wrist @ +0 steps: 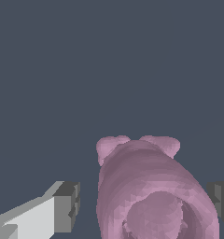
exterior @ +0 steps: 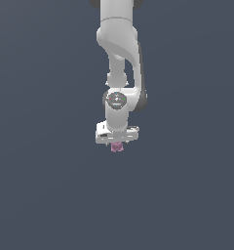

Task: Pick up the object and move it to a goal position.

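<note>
Between my fingers [wrist: 67, 207] sits the object [wrist: 149, 191], a dull pink-mauve lump with a rounded, faceted body and two knobby bumps at its far end. My gripper [wrist: 144, 205] stands open, with a gap between the object and one grey, blocky fingertip; at the other I cannot tell. In the exterior view the object [exterior: 117, 147] peeks out just below my white gripper [exterior: 117, 141].

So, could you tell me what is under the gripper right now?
The pink lumpy object sits directly under the gripper, between its fingers with gaps either side. Beneath it only plain dark floor shows; the contact underneath is hidden.
</note>
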Robot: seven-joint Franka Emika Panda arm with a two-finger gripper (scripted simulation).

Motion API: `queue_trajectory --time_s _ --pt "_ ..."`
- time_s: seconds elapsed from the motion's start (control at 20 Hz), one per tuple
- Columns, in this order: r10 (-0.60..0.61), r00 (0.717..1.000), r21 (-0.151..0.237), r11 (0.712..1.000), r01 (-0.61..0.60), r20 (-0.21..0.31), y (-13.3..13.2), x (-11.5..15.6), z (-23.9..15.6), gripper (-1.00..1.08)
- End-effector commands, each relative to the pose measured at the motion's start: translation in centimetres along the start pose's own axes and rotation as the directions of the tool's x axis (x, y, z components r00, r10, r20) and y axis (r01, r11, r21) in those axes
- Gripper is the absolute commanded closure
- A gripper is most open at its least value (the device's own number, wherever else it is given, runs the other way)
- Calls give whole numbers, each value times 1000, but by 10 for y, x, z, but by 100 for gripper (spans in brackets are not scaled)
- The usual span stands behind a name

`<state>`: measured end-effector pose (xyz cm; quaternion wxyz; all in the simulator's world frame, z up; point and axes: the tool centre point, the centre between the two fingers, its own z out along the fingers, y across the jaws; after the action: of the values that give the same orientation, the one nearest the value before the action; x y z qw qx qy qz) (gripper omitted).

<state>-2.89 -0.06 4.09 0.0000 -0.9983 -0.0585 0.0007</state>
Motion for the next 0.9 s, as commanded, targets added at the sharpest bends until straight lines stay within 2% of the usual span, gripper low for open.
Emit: queue_trajectory --time_s 0.0,0.6,0.85 --pt "0 1000 0 1000 0 -1 0 1 1 108" --pt "0 1000 0 1000 0 -1 1 1 -1 108" --pt "0 1000 0 1000 0 -1 6 1 -14 108"
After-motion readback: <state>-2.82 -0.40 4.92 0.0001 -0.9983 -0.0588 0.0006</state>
